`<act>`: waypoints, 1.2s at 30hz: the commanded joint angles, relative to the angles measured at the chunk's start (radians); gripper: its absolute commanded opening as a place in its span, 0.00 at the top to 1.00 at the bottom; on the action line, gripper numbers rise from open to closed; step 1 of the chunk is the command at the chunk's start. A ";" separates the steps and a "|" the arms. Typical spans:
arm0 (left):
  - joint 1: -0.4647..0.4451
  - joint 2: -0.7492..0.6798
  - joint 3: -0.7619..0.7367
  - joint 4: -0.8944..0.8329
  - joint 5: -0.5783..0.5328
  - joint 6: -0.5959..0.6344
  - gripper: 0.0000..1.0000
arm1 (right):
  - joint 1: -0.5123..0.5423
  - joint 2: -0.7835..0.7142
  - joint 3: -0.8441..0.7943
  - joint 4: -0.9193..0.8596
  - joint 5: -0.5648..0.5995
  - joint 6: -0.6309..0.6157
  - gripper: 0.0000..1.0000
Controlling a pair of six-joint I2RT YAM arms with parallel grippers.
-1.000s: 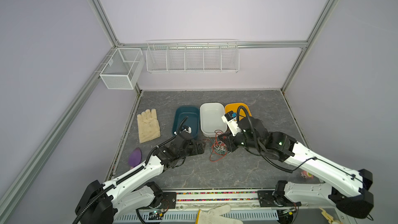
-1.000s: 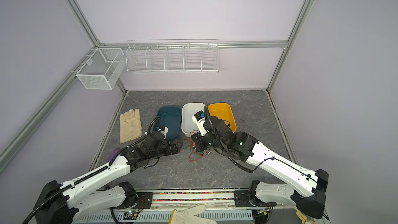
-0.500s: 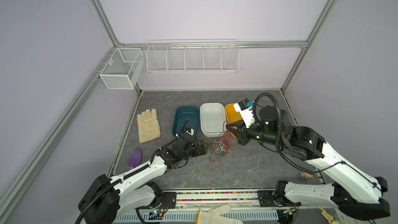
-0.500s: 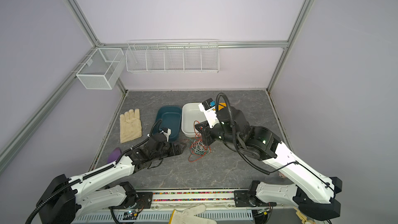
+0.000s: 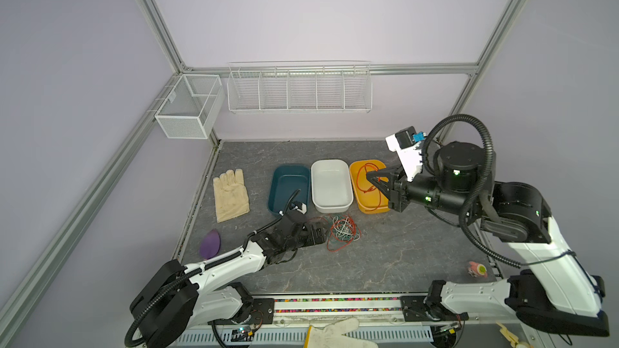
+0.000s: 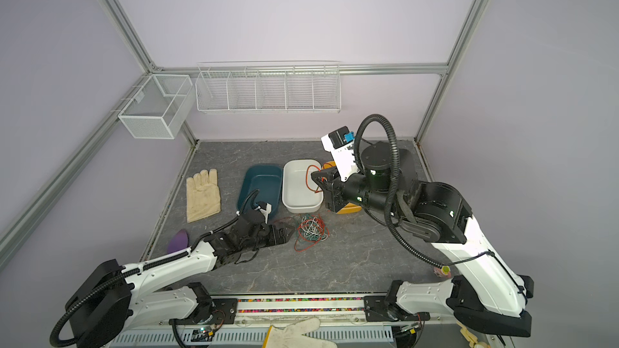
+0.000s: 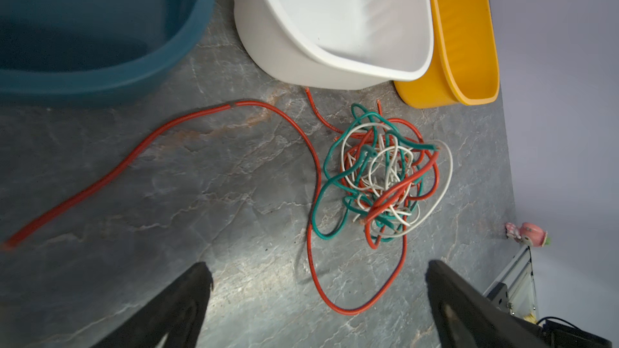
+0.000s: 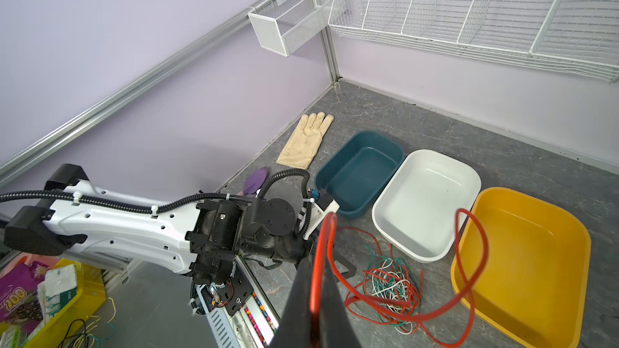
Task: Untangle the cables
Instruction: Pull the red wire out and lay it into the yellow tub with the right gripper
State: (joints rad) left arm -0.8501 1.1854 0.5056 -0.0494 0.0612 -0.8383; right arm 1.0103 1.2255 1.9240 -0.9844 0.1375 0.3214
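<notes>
Cables point(image 5: 343, 233): one red cable point(image 8: 314, 282) held up, the rest a tangle on the table point(image 5: 385, 256).
Fingers of the right gripper point(image 5: 370, 177) pinched the red cable in the air by the yellow tub point(image 5: 368, 209); those of the left gripper point(image 7: 316, 264) stood spread, low beside the tangle, in front of the white tub point(image 5: 333, 208).

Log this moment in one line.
right pincer: shut on red cable, raised | left pincer: open, facing tangled cables

Colours noted on the worktop.
We find the thin curly cables point(image 7: 378, 175) red-orange, dark green and white; teal plastic tub point(image 5: 288, 186), white plastic tub point(image 5: 331, 186), yellow-orange plastic tub point(image 5: 366, 204); cream fabric glove point(image 5: 231, 195); grey tabletop point(image 5: 385, 256) veined pale.
</notes>
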 commanded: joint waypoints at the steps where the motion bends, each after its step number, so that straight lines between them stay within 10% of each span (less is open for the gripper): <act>1: -0.012 0.005 0.008 0.021 -0.011 -0.013 0.00 | 0.005 0.012 0.026 -0.060 0.036 -0.046 0.93; 13: -0.011 -0.143 0.152 -0.305 -0.155 0.093 0.00 | -0.208 0.012 -0.095 0.010 -0.102 -0.073 0.93; 24: -0.010 -0.275 0.360 -0.546 -0.512 0.374 0.01 | -0.495 0.030 -0.277 0.177 -0.363 -0.057 0.93; 30: -0.009 -0.273 0.346 -0.439 -0.555 0.679 0.01 | -0.597 0.083 -0.349 0.270 -0.437 -0.026 0.93; 36: -0.011 -0.231 0.306 -0.326 -0.342 0.881 0.01 | -0.665 0.149 -0.399 0.350 -0.460 0.003 0.93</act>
State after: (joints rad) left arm -0.8577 0.9272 0.8261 -0.4351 -0.3870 -0.1226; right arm 0.3660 1.3525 1.5482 -0.7151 -0.2810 0.3012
